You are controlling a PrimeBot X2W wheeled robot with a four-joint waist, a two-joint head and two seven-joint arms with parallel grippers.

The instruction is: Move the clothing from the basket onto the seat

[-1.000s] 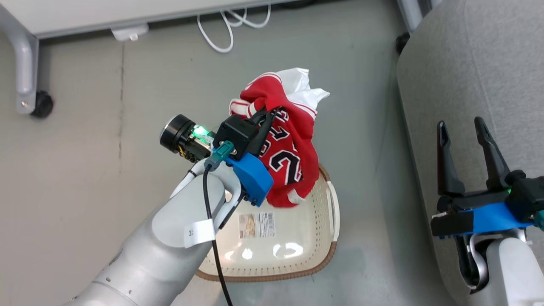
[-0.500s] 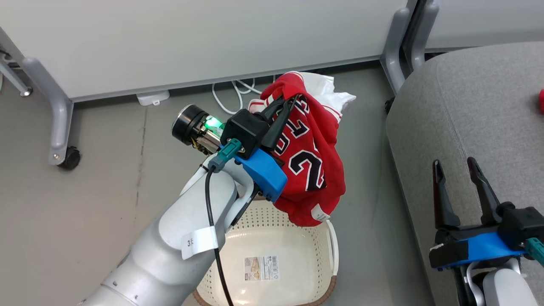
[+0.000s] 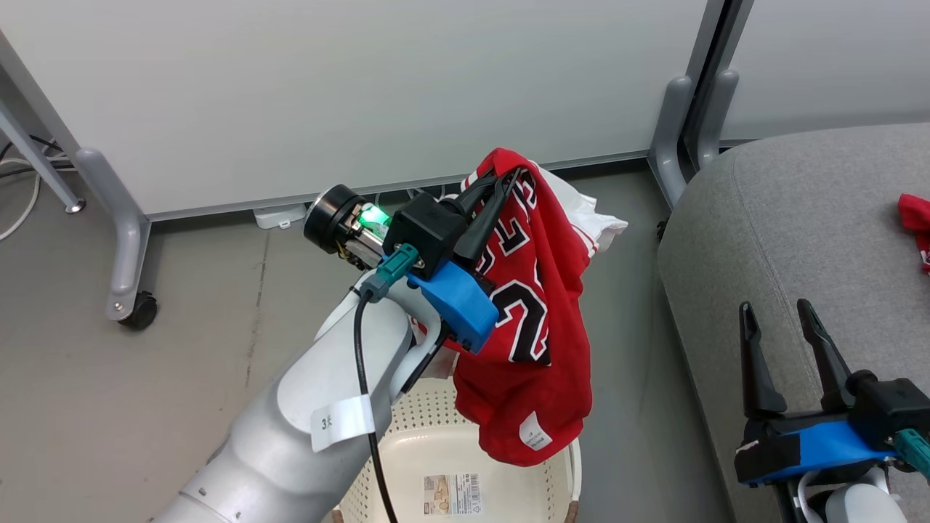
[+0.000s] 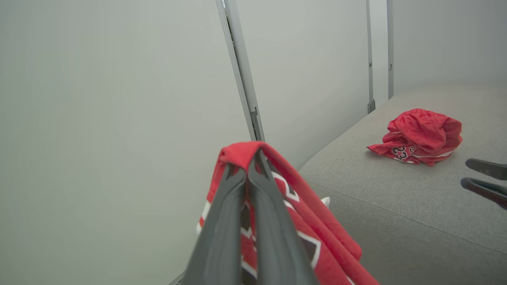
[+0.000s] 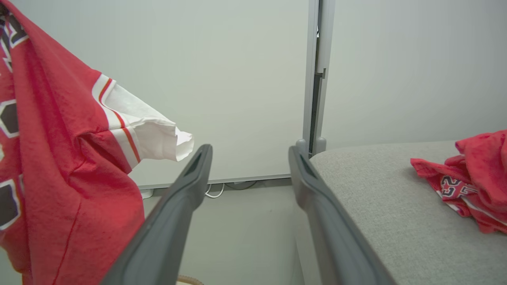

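Note:
My left gripper (image 3: 501,178) is shut on the red jersey (image 3: 538,319), which hangs from the closed fingers (image 4: 245,206) above the cream basket (image 3: 450,443). The jersey also fills the left side of the right wrist view (image 5: 51,158), white trim trailing. The basket's inside holds just a paper label. The red shorts (image 4: 420,136) lie bunched on the grey seat (image 3: 799,232), seen at the head view's right edge (image 3: 917,218) and in the right wrist view (image 5: 471,178). My right gripper (image 3: 776,311) stands open over the seat's near edge, nothing between its fingers (image 5: 190,182).
A pale partition wall (image 3: 363,87) with grey metal legs (image 3: 123,240) on casters stands behind the basket. Two upright posts (image 3: 690,109) rise by the seat's far left corner. White cables (image 3: 22,203) lie on the grey floor at far left.
The head camera has tilted up, bringing the wall and seat top into view. My left gripper has lifted the jersey higher, clear of the basket. The right gripper stays open.

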